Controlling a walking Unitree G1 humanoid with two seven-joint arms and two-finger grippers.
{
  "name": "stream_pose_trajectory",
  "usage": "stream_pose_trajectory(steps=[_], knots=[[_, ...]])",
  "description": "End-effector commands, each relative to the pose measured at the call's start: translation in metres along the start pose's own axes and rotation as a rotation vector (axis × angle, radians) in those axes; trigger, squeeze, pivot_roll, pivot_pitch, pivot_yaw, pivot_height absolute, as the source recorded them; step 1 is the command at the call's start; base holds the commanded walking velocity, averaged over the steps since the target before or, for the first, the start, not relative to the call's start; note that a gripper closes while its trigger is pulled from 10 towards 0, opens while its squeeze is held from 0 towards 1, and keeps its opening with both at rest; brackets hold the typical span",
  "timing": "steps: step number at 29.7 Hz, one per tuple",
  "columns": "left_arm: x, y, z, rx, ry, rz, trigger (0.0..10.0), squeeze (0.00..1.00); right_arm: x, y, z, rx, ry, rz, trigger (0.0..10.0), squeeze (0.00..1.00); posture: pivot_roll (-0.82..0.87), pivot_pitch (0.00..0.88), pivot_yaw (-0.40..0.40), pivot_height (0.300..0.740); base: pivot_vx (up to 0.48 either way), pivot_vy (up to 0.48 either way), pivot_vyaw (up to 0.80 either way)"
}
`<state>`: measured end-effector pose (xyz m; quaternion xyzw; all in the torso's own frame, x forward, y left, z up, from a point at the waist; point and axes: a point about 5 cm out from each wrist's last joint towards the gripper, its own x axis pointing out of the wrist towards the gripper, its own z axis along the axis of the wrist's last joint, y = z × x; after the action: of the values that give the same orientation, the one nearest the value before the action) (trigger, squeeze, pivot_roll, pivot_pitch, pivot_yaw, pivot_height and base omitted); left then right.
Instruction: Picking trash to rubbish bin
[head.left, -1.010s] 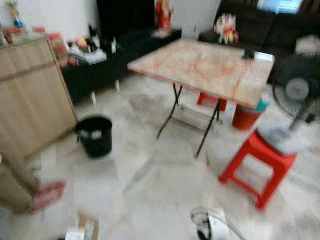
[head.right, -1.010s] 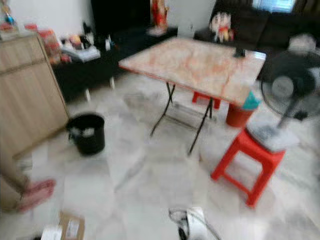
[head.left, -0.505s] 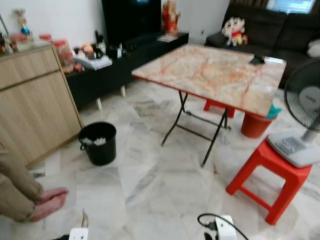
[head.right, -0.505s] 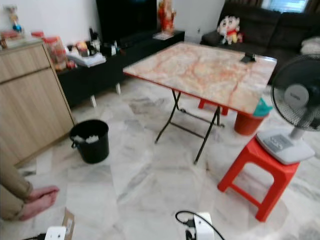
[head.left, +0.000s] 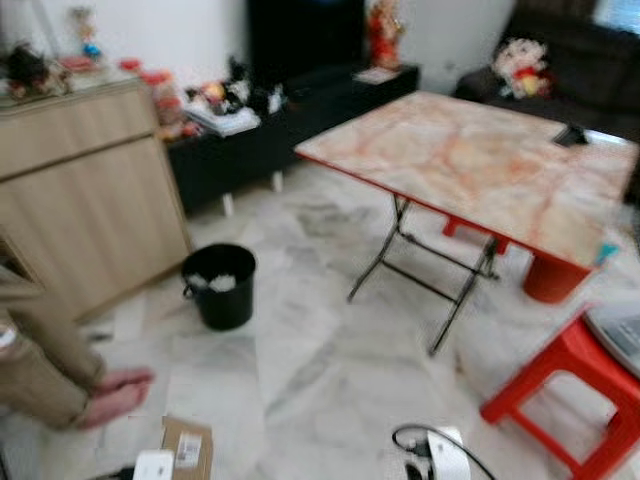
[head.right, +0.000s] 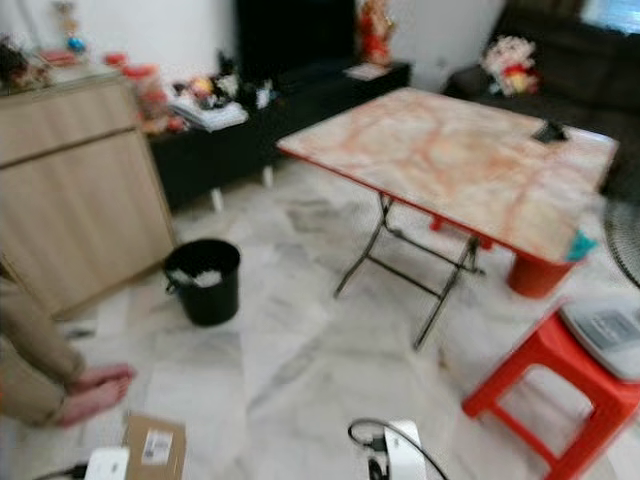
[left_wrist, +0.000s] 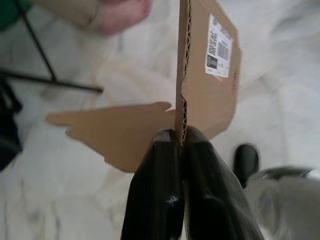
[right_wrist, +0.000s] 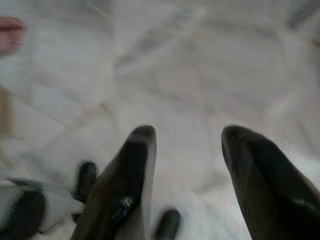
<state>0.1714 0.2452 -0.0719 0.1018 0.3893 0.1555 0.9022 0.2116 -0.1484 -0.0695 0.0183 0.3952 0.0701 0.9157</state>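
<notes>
My left gripper (left_wrist: 181, 135) is shut on the edge of a flat piece of brown cardboard (left_wrist: 210, 90) with a white barcode label. The same cardboard (head.left: 187, 450) shows low at the bottom left of the eye views, above the marble floor. The black rubbish bin (head.left: 220, 285) stands on the floor ahead and slightly left, near the wooden cabinet, with white trash inside. My right gripper (right_wrist: 187, 132) hangs open over the bare floor, nothing between its fingers.
A person's bare feet (head.left: 115, 393) and trouser leg are on the floor at the left, close to the cardboard. A folding table (head.left: 480, 170) stands at centre right, a red stool (head.left: 570, 400) at the right. A wooden cabinet (head.left: 90, 190) lines the left; open floor lies before the bin.
The camera has turned to the left, so bin, table and stool sit further right in the picture. More of the cardboard in my left gripper shows now.
</notes>
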Motion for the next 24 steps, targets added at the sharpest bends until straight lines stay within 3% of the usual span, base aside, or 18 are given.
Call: stream_pose_trajectory(steps=[1, 5, 10, 24], knots=[[0.0007, -0.0046, 0.0034, -0.001, -0.004, -0.011, 10.0, 0.0, -0.0017, -0.005, -0.0036, 0.014, 0.009, -0.017, 10.0, 0.0, 0.02, 0.077, -0.051, 0.74, 0.326, 0.0, 0.0], [0.0007, -0.0046, 0.0035, -0.001, -0.004, -0.01, 10.0, 0.0, -0.0017, -0.0047, -0.0035, 0.0, 0.007, -0.015, 10.0, 0.0, 0.02, 0.077, -0.051, 0.74, 0.327, 0.0, 0.0], [0.0009, -0.0045, 0.0041, -0.002, -0.006, -0.01, 10.0, 0.0, -0.0015, -0.0043, -0.0033, 0.002, 0.007, -0.014, 10.0, 0.0, 0.02, 0.078, -0.052, 0.74, 0.329, 0.0, 0.76], [0.0011, -0.0041, 0.0047, -0.006, -0.008, -0.006, 10.0, 0.0, -0.0013, -0.0042, -0.0026, 0.016, 0.005, -0.015, 10.0, 0.0, 0.02, 0.082, -0.055, 0.74, 0.329, 0.0, 0.0]])
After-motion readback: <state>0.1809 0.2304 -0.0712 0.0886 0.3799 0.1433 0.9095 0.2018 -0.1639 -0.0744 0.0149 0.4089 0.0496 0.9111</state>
